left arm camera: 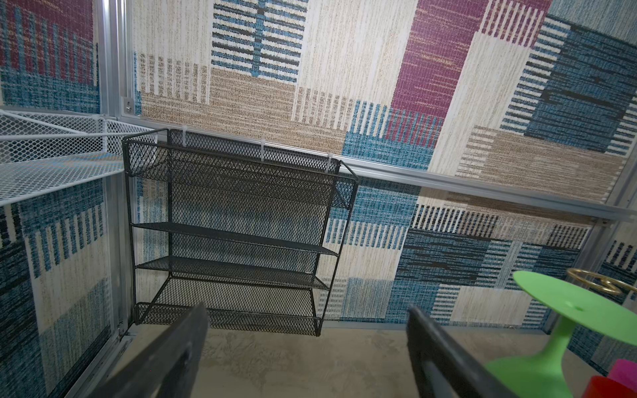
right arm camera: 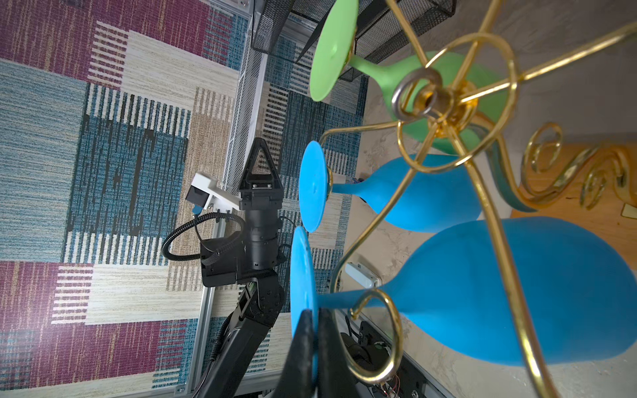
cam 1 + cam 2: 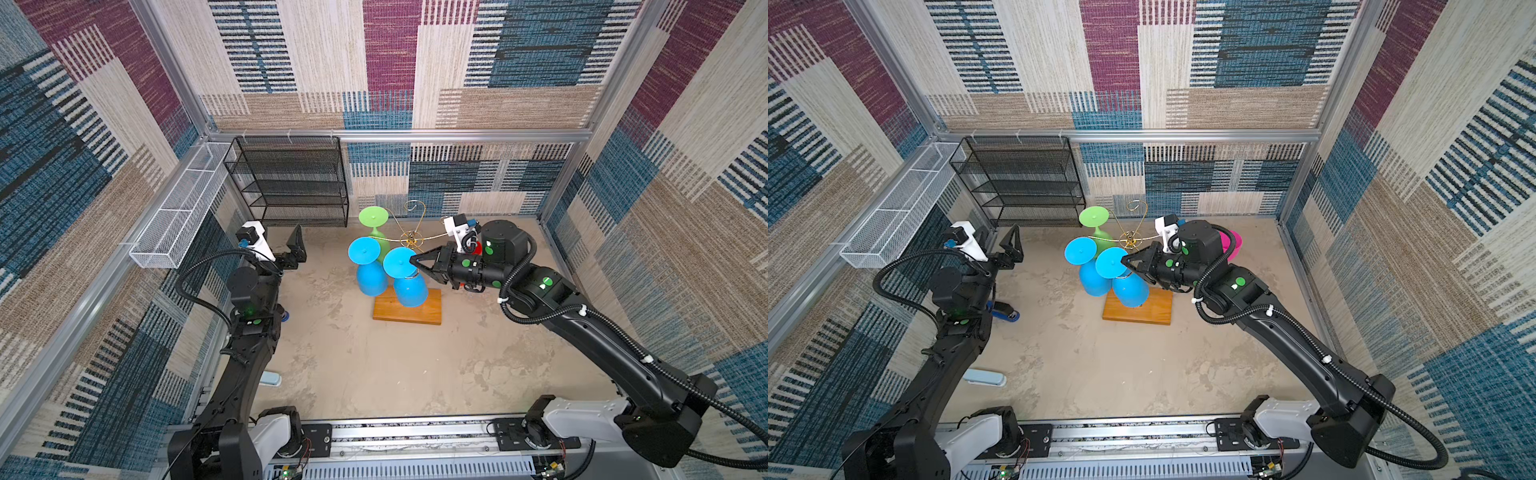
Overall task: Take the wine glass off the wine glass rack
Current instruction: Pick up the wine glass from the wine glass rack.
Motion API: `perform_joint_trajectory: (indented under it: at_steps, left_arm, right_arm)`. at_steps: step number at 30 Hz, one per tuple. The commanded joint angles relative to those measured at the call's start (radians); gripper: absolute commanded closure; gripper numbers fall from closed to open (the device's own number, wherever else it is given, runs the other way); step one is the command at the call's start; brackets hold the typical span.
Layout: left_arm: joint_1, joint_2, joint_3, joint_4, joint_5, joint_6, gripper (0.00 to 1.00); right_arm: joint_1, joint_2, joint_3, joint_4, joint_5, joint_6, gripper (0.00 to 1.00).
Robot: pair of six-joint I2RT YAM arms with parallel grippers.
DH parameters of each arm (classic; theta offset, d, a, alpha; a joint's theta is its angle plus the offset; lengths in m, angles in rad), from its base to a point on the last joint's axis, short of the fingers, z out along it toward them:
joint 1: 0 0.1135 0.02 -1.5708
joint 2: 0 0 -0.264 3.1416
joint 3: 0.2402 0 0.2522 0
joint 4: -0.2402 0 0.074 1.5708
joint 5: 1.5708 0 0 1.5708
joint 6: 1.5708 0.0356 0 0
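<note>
Wine glass [image 3: 409,286], the blue one nearest my right arm, hangs upside down on the rack [image 3: 428,309], its stem in a curled gold arm, its bowl above the wooden base. My right claw [image 3: 412,261] is closed on the edge of its flat foot; in the right wrist view the two fingers [image 2: 303,344] pinch the thin blue disc between them, just beside the curl that carries the stem. The glass is not yet off the rack

A second blue glass [image 3: 368,270] hangs just beside it, on the side toward my left arm, and their feet are close together in both top views. A green glass [image 3: 374,224] hangs behind them, tilted. A pink glass [image 3: 1233,245] shows in a top view behind my right wrist, mostly hidden

My left claw [image 3: 296,249] is spread wide and grips nothing. It points at the black shelf [image 3: 291,183] on the back wall, well apart from the rack; its wrist view shows both fingers [image 1: 172,358] with bare table [image 1: 310,361] between them. A white tray [image 3: 178,220] runs along the left wall
</note>
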Motion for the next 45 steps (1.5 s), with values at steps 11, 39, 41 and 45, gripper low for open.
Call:
perform_joint_trajectory:
  at_steps: [11,39,41,45]
  left_arm:
    - [0.003,0.0,0.001,0.018,-0.002,0.031,0.08]
    - [0.002,-0.009,0.003,0.016,-0.002,0.03,0.08]
    - [0.002,-0.01,0.003,0.016,-0.002,0.03,0.08]
    - [0.002,-0.012,0.002,0.014,-0.008,0.034,0.08]
  right_arm:
    - [-0.037,0.022,-0.019,0.098,-0.015,0.03,1.0]
    - [-0.06,-0.119,-0.126,0.105,0.073,0.108,1.0]
    - [-0.06,-0.134,-0.131,0.097,0.078,0.107,1.0]
    - [-0.06,-0.168,-0.153,0.087,0.079,0.104,1.0]
